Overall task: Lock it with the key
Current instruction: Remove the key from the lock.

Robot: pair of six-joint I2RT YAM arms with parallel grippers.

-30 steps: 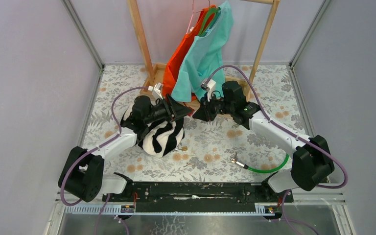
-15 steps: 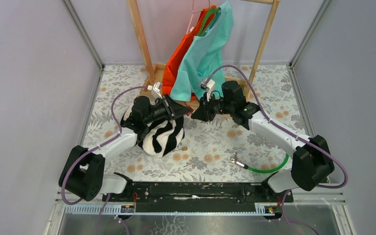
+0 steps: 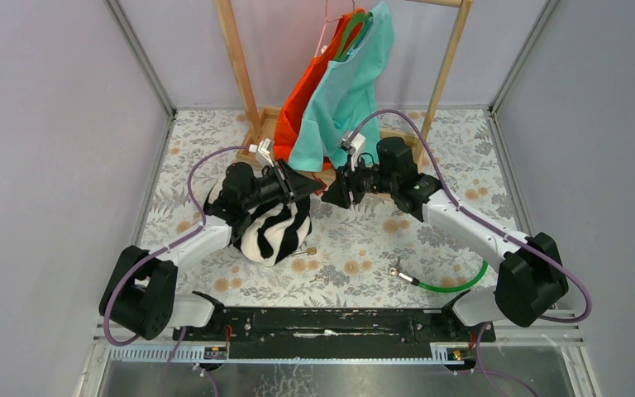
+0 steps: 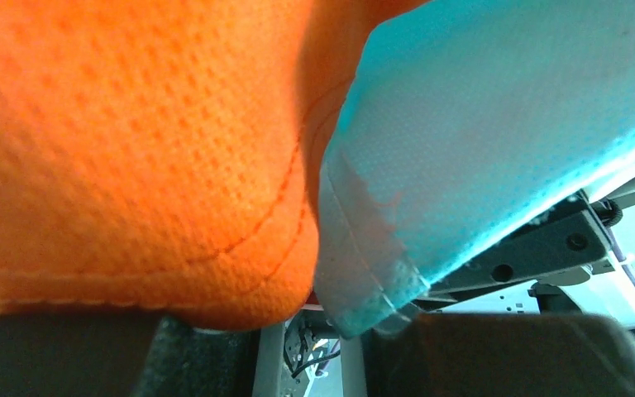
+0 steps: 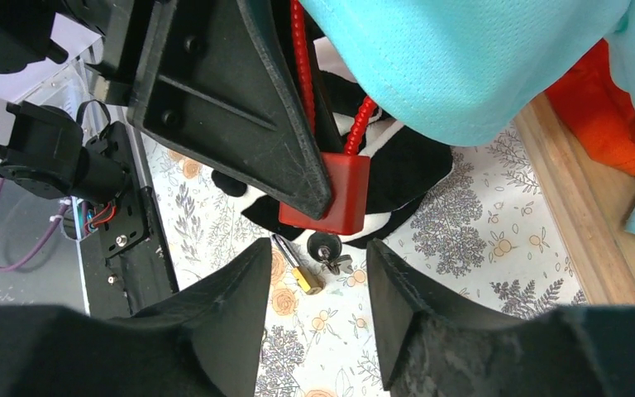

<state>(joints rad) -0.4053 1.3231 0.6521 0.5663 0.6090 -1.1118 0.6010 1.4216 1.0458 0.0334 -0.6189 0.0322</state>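
A red lock with a red coiled cable hangs in the air, pinched by my left gripper, whose black finger lies against its body. The black-headed key sticks out of the lock's underside, a second key dangling from its ring. My right gripper stands open just short of the key, touching nothing. In the left wrist view, orange and teal cloth hides the lock, and only dark blurred fingers show at the bottom.
An orange shirt and a teal shirt hang from a wooden rack right behind both grippers. A zebra-striped cloth lies under the left arm, with a small brass padlock beside it. A green cable lies front right.
My right gripper has opened and let go of the key. The left gripper narrowed earlier and now holds still with the lock.
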